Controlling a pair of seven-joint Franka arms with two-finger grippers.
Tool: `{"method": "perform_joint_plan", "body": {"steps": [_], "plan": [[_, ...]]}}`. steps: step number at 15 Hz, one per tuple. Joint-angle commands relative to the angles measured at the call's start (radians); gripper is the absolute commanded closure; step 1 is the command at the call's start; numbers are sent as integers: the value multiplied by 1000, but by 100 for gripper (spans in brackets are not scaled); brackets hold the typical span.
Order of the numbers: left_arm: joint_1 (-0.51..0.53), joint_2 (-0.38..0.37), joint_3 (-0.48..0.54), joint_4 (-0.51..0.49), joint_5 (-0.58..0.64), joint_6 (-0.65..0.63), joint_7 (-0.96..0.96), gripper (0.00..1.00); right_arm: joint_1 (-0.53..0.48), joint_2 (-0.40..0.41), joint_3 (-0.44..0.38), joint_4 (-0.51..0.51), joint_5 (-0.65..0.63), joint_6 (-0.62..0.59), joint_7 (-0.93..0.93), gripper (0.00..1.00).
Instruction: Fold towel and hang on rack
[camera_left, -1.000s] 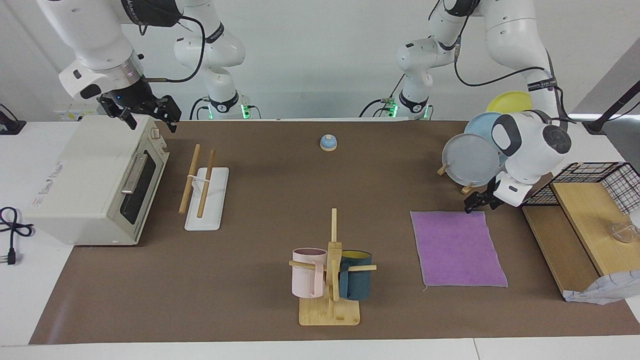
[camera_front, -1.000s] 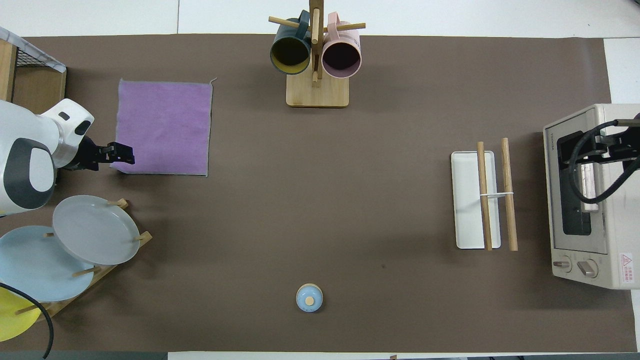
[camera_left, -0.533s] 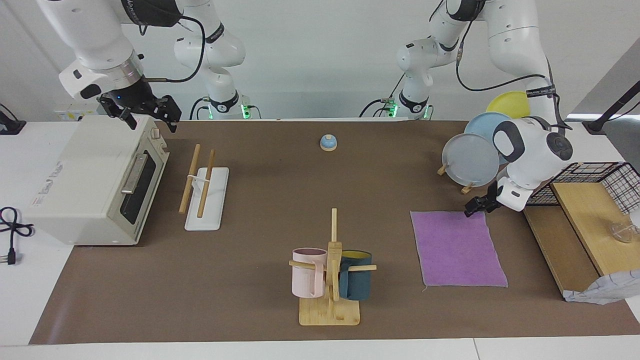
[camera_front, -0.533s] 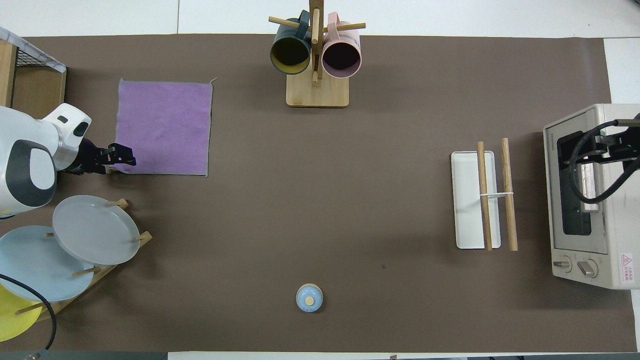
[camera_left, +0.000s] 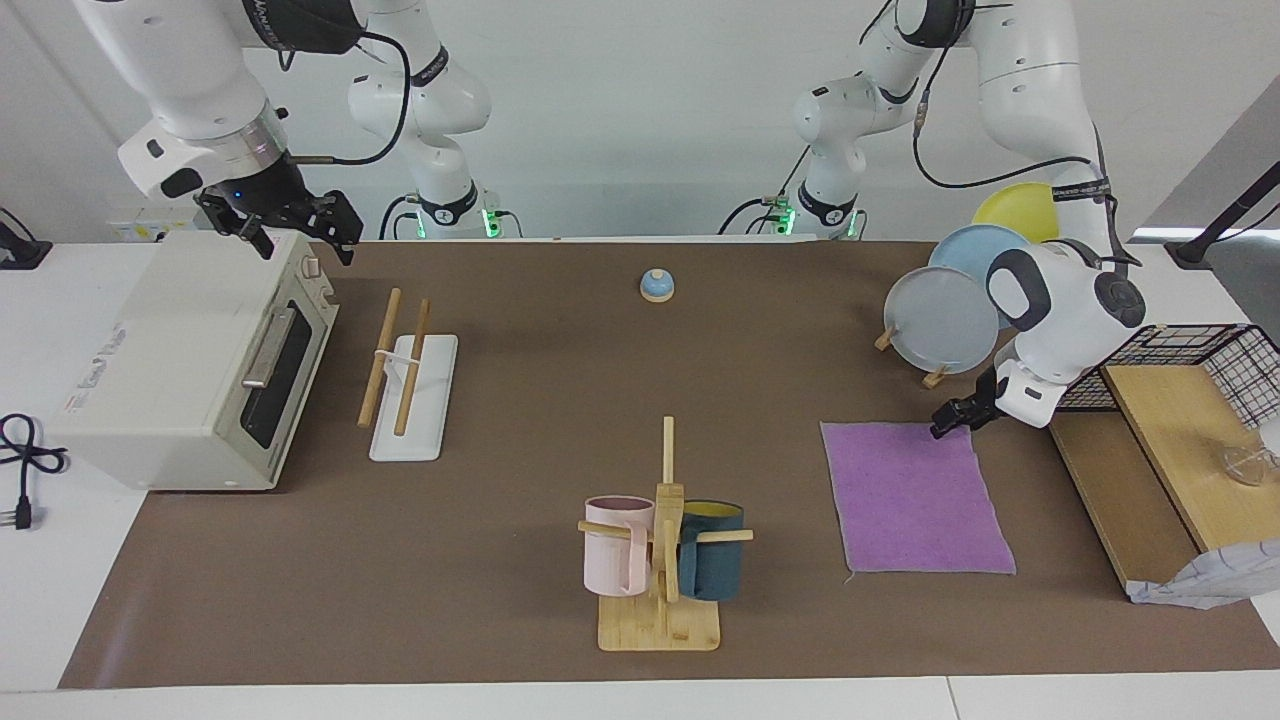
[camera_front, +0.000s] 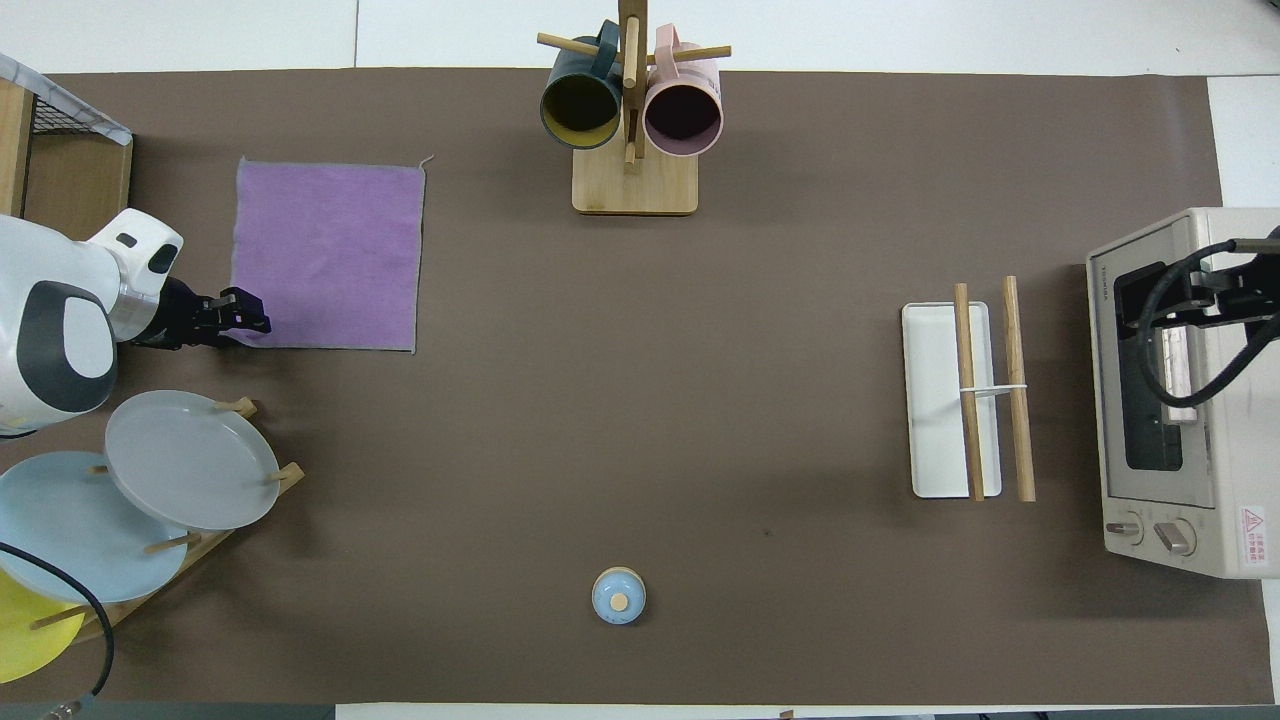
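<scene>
Facing view: your left gripper (camera_left: 946, 424) has dropped onto the towel (camera_left: 915, 497) corner nearest the robots, by the plate stand (camera_left: 940, 320); towel still flat, purple up, well apart from the rack (camera_left: 405, 375). Grab looks to be starting. Can't tell if its fingers have cloth. Right gripper (camera_left: 290, 225) waits over the oven (camera_left: 180, 360), fingers spread, empty.

Overhead view: left gripper (camera_front: 250, 318) overlaps the towel's (camera_front: 330, 255) edge; fingertips unreadable. Right gripper cut off at the frame edge.

A brown mat (camera_left: 520, 400) covers the white tabletop (camera_left: 60, 620). Lying directly on it: a flat purple towel (camera_left: 915, 497), a two-rod wooden rack (camera_left: 405, 385), a bamboo mug tree (camera_left: 660, 610), a plate stand (camera_front: 190, 545), a small blue bell (camera_left: 657, 285) and a toaster oven (camera_left: 180, 370).
</scene>
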Motion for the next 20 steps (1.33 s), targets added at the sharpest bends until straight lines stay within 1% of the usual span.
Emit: {"method": "perform_joint_plan", "body": {"steps": [1, 10, 12, 14, 15, 16, 20], "plan": [[7, 7, -2, 1, -14, 21, 0, 49, -12, -14, 4, -15, 19, -12, -13, 0], [9, 10, 0, 8, -10, 35, 7, 50, -12, -14, 4, -15, 19, -12, -13, 0], [15, 10, 0, 7, -10, 35, 9, 60, -12, -14, 4, -15, 19, -12, -13, 0], [17, 10, 0, 7, -10, 35, 12, 75, -12, -14, 4, -15, 20, -12, -14, 0], [17, 10, 0, 7, -8, 34, 12, 86, -12, -14, 4, -15, 19, -12, -13, 0], [17, 10, 0, 7, -8, 31, 15, 100, -12, -14, 4, -15, 19, -12, -13, 0], [13, 10, 0, 7, 0, 34, 88, 100, -12, -14, 4, -13, 19, -12, -13, 0]]}}
